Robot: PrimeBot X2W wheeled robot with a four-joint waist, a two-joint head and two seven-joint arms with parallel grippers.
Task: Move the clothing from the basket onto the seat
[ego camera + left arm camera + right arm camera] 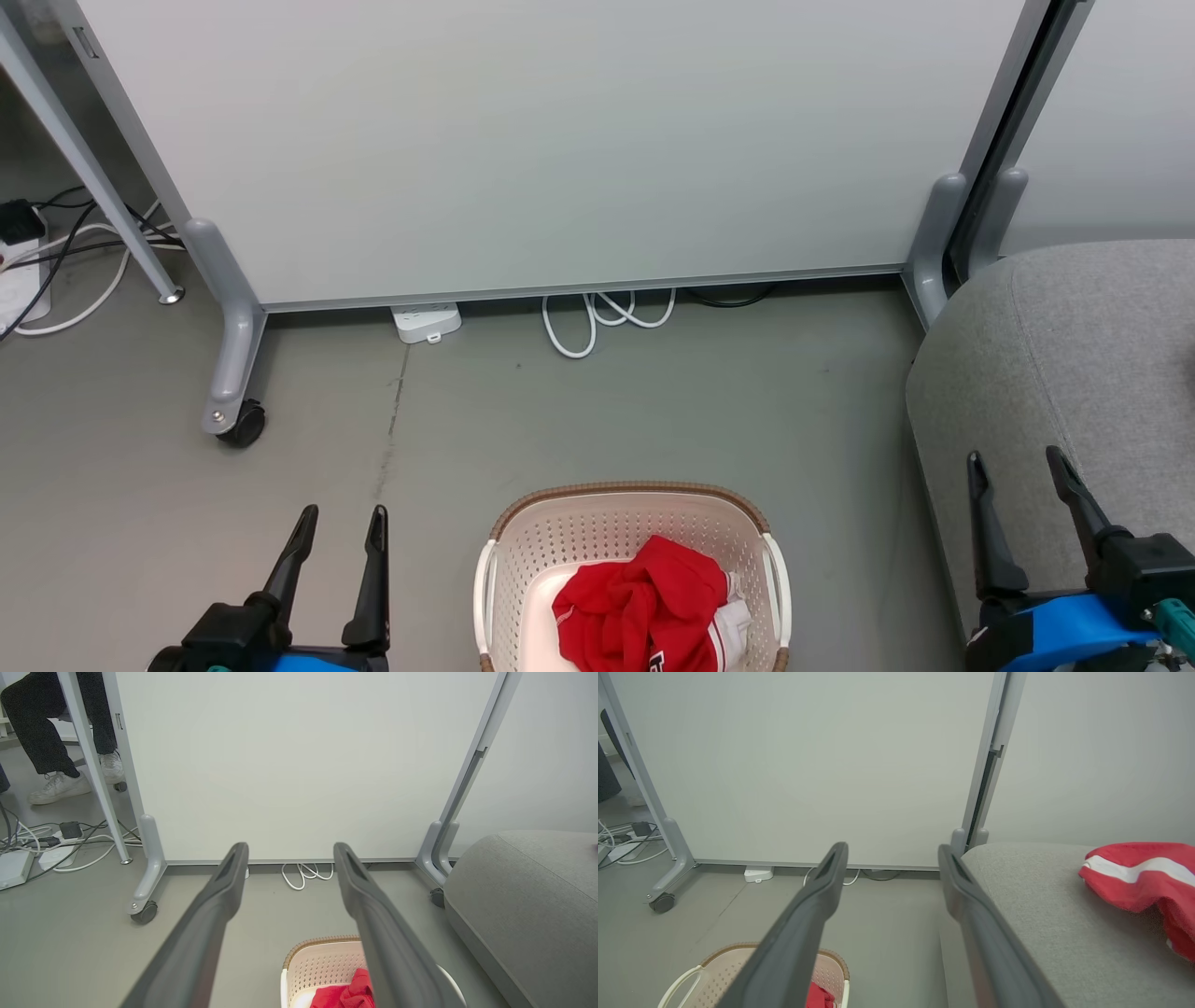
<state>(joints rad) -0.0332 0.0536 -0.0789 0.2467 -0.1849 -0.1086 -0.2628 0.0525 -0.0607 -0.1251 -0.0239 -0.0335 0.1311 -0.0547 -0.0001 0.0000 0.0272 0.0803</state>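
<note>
A crumpled red garment with white trim (646, 607) lies in the cream basket (523, 551) with a brown rim, on the floor at the bottom centre of the head view. Another red garment with a white stripe (1143, 877) lies on the grey seat (1074, 355) at the right. My left gripper (342, 525) hangs open and empty to the left of the basket. Over the seat's front edge, my right gripper (1016, 467) is open and empty too. The basket (322, 963) and its red clothing (348, 994) also appear between the left fingers (219, 896).
A white partition panel on grey wheeled feet (233, 355) stands behind the basket. A white power strip (427, 322) and looped white cable (597, 317) lie at its base. More cables (56, 261) lie at far left. A person's legs and white shoes (60, 784) are beyond the panel.
</note>
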